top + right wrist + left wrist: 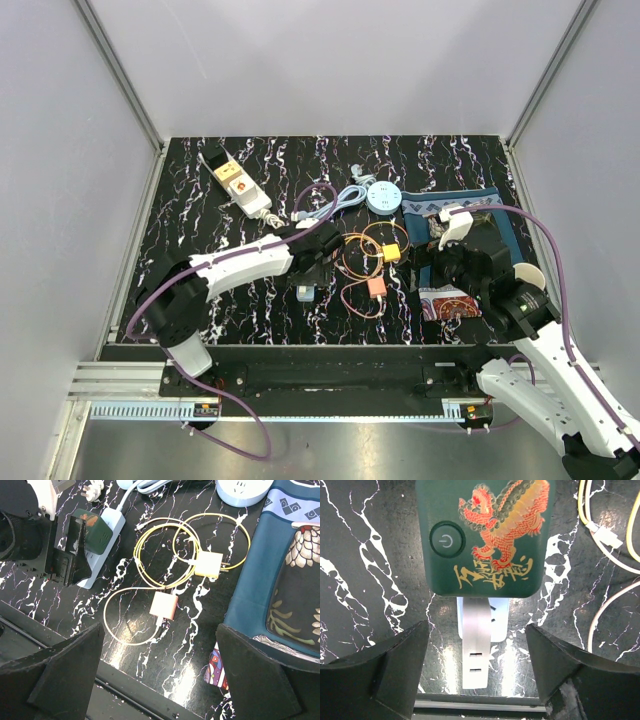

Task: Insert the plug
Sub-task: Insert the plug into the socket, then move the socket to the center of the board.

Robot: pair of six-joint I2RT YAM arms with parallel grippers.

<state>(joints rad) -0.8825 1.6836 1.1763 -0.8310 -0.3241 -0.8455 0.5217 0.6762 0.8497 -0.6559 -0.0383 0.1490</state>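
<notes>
A dark green plug (485, 535) with a red and gold dragon print and a round power button stands on a short white power strip (476, 645), hiding its prongs. My left gripper (477, 626) is open, its black fingers (395, 665) standing apart on either side of the strip and touching nothing. From the right wrist view the green plug (96, 524) sits on the white strip (111, 536) right beside the left gripper (62, 550). From above, the left gripper (310, 262) covers the plug, and only the strip's end (305, 293) shows. My right gripper (160, 627) is open and holds nothing.
A yellow charger (209, 564) and a pink charger (164, 605) lie with coiled yellow cables mid-table. A longer white power strip (238, 185) sits at the back left, and a round blue socket (383, 197) at the back middle. A blue cloth (260, 570) lies at the right, a colourful packet (450, 303) near it.
</notes>
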